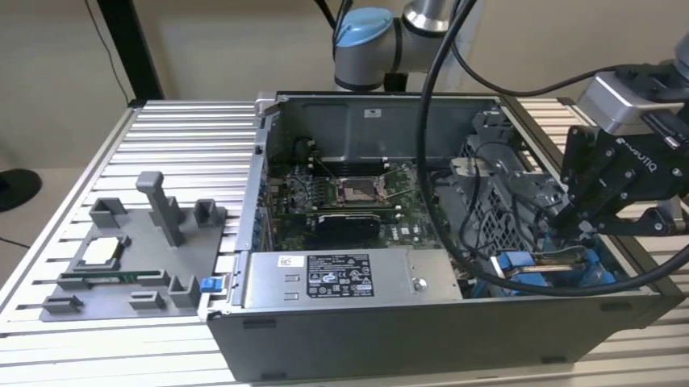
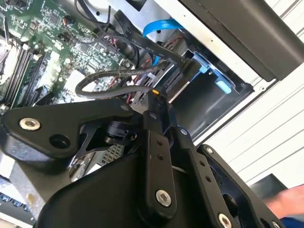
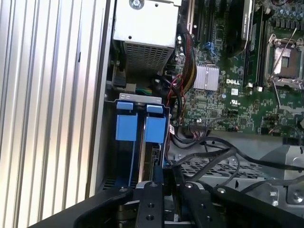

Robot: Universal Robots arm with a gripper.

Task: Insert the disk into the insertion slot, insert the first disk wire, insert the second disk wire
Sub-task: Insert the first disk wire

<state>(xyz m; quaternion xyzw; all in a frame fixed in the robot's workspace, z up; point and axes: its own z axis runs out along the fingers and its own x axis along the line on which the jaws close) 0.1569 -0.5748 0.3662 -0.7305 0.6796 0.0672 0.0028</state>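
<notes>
The disk (image 3: 151, 154) stands edge-on in the insertion slot (image 3: 137, 98), with the blue carrier tabs (image 3: 127, 121) at its end. In the exterior view the blue carrier (image 1: 524, 267) sits low in the case's front corner, on that view's right. My gripper (image 1: 562, 224) reaches down into this corner, just above the disk. The fingertips (image 2: 154, 102) are pressed together, and in both wrist views they pinch the end of a black disk wire (image 3: 204, 144). Another black wire (image 2: 142, 45) runs to the disk's end beside the blue carrier (image 2: 202, 64).
A silver box with a sticker (image 1: 344, 278) lies along the case front, and the motherboard (image 1: 344, 197) lies behind it. Loose cables (image 3: 223, 161) cross a perforated metal cage. A grey fixture tray with posts (image 1: 119, 266) stands outside the case. A blurred hand (image 2: 289, 199) is near the arm.
</notes>
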